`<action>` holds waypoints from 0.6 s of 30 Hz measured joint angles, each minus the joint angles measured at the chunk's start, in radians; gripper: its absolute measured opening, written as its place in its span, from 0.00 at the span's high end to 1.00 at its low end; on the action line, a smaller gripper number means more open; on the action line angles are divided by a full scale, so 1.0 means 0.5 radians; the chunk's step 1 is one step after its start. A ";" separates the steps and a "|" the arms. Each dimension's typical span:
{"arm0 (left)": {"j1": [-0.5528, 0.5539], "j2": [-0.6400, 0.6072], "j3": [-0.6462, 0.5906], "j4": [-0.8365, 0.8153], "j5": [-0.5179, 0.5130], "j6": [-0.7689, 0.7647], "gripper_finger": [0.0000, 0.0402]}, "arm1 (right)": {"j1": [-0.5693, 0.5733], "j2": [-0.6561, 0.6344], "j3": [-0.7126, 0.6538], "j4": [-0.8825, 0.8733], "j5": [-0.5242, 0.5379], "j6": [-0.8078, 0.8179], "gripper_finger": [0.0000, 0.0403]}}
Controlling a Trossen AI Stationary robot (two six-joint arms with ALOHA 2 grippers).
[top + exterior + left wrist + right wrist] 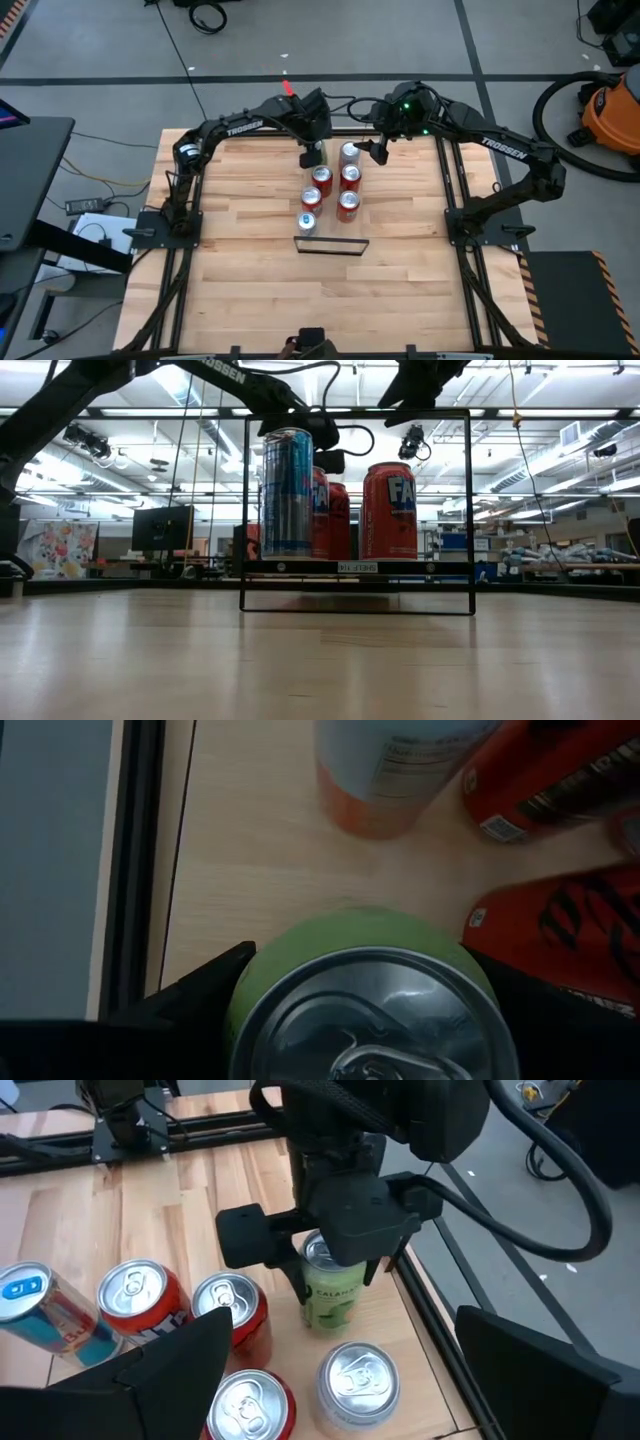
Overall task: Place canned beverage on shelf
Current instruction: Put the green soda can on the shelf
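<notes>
A green can (328,1292) stands upright at the far end of two rows of cans, and my left gripper (312,156) is shut on it from above. The rows hold several red cans (349,177), a silver can (348,152) and a blue can (307,222). They stand on the narrow clear shelf (300,568), whose black wire rail (332,245) marks its near end. My right gripper (378,150) is open and empty, just right of the silver can. In the low view the green can is hidden behind the other cans. My left gripper pinches the green can's upper wall (262,982), just below the rim, between its two fingers (205,988), one on each side. The fingers point down from above. The can stays upright; I cannot tell whether its base (322,1323) touches the shelf or hangs just above it.
The table's black frame rail (430,1305) runs close beside the green can on the far side. Bare tabletop (260,290) lies in front of the shelf and on both sides of it. The two arms' grippers are close together at the far edge.
</notes>
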 joint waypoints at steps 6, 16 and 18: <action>0.000 0.000 0.000 0.000 -0.014 0.038 0.23 | 0.003 0.001 0.000 0.000 0.000 -0.002 0.02; -0.014 0.000 0.000 0.001 0.024 0.042 0.16 | 0.003 0.002 0.000 0.001 0.000 -0.004 0.02; -0.017 0.000 0.000 0.001 0.025 0.043 0.15 | 0.002 0.002 0.000 0.001 0.000 -0.005 0.02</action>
